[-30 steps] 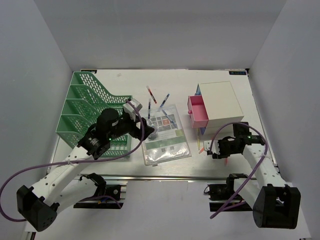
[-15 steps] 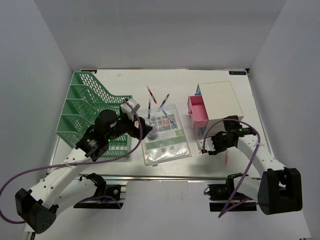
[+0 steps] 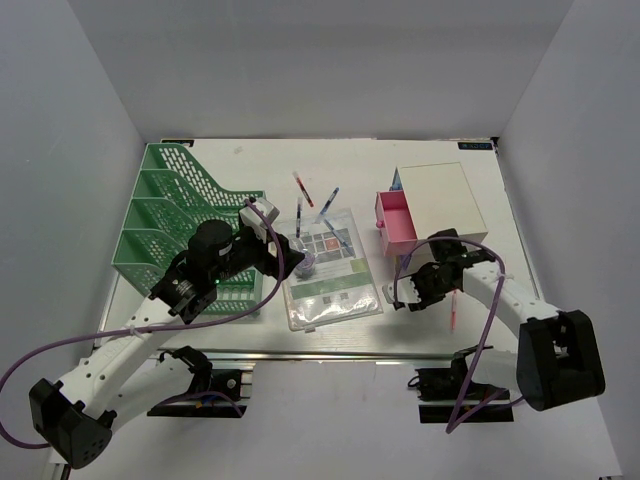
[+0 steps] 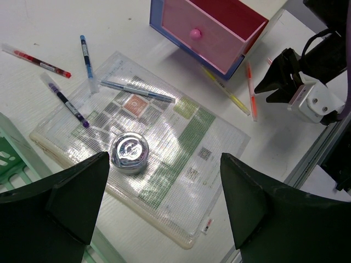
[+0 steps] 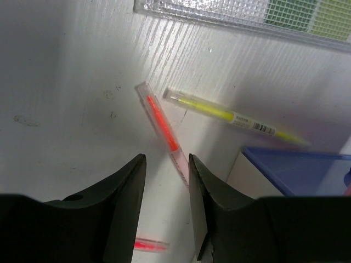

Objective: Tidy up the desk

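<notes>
The white desk [image 3: 250, 160] holds a clear zip pouch [image 3: 335, 285] with a small round tin [image 4: 129, 153] on it. My left gripper [image 4: 164, 156] hovers above the pouch, wide open and empty, with the tin just inside its left finger. My right gripper [image 5: 167, 183] is open and empty, low over the desk beside the white drawer box [image 3: 445, 195]. An orange pen [image 5: 164, 131] lies just ahead of its fingertips, and a yellow pen [image 5: 230, 113] lies beyond that. A second orange-red pen [image 3: 455, 310] lies to the right of this gripper.
A green mesh file rack [image 3: 165, 215] stands at the left. The box's pink drawer [image 4: 211, 33] is pulled open. Red [image 4: 35, 59], blue [image 4: 86, 55] and purple [image 4: 64, 100] pens lie behind the pouch, and another pen [image 4: 137, 91] lies on it.
My right gripper has shifted slightly and come down a little near the orange and yellow pens by the drawer box. The left arm has barely moved.
</notes>
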You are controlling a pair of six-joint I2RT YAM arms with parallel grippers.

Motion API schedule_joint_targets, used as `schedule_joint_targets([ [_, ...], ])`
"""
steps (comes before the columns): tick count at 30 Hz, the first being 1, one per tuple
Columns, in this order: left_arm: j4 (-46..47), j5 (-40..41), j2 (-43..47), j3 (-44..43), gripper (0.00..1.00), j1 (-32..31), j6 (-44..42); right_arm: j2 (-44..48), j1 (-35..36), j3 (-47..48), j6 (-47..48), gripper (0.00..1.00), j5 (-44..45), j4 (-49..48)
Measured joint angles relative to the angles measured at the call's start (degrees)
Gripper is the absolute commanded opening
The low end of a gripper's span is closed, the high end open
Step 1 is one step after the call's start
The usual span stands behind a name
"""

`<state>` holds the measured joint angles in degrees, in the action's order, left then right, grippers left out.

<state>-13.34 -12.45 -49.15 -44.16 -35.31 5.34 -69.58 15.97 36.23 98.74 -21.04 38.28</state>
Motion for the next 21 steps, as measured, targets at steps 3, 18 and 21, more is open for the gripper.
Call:
schedule_joint_targets([
  [3, 0.00, 0.00, 0.02, 0.00, 0.92, 0.00, 0.00, -1.51, 1.31, 0.37, -0.44, 0.43, 1.29, -0.63],
  [18, 0.00, 0.00, 0.42, 0.28, 0.92, 0.00, 0.00, -7.02, 4.48, 2.51, 1.92, 0.45, 6.01, -0.09],
  [21, 0.00, 0.02, 0.42, 0.33, 0.92, 0.00, 0.00, -7.91, 4.79, 2.86, 2.91, 0.45, 6.36, 0.76],
])
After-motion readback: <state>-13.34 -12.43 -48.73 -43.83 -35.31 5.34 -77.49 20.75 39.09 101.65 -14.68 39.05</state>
